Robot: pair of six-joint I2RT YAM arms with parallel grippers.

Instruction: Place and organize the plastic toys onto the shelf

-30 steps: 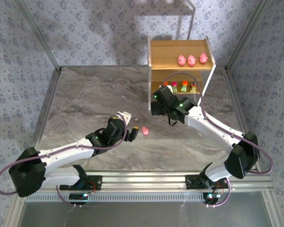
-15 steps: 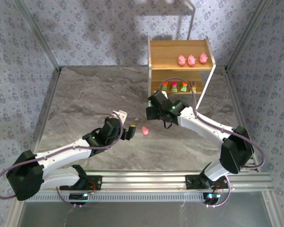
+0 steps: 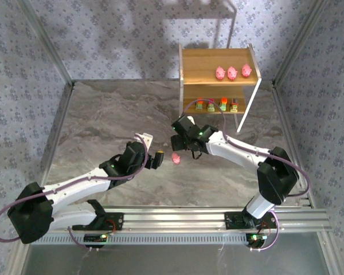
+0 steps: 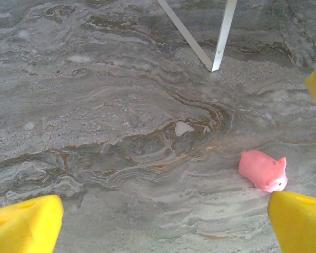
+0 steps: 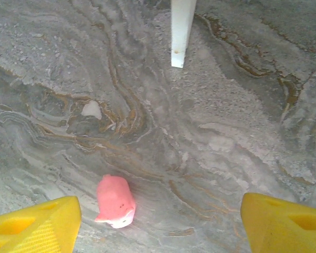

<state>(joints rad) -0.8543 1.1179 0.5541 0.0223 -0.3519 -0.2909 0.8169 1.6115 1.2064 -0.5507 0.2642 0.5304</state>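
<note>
Looking down from the top camera, the shelf [image 3: 198, 66] stands at the back of the marbled table [image 3: 103, 114], a little right of centre. Three pink pigs [image 3: 232, 73] are lined up on its upper board and four blocky toys [image 3: 211, 105] sit in a row on the lower one. A fourth pig [image 3: 175, 158] lies loose on the table, with the left gripper [image 3: 158, 160] and right gripper [image 3: 178, 141] both close by.

Left wrist cam: yellow fingertips [image 4: 26, 227] are spread wide with nothing held, and the pig is just beside the right-hand one.

Right wrist cam: jaws are wide open and empty too, with the pig near the left-hand fingertip [image 5: 34, 227] and a white shelf leg [image 5: 181, 31] beyond.
</note>
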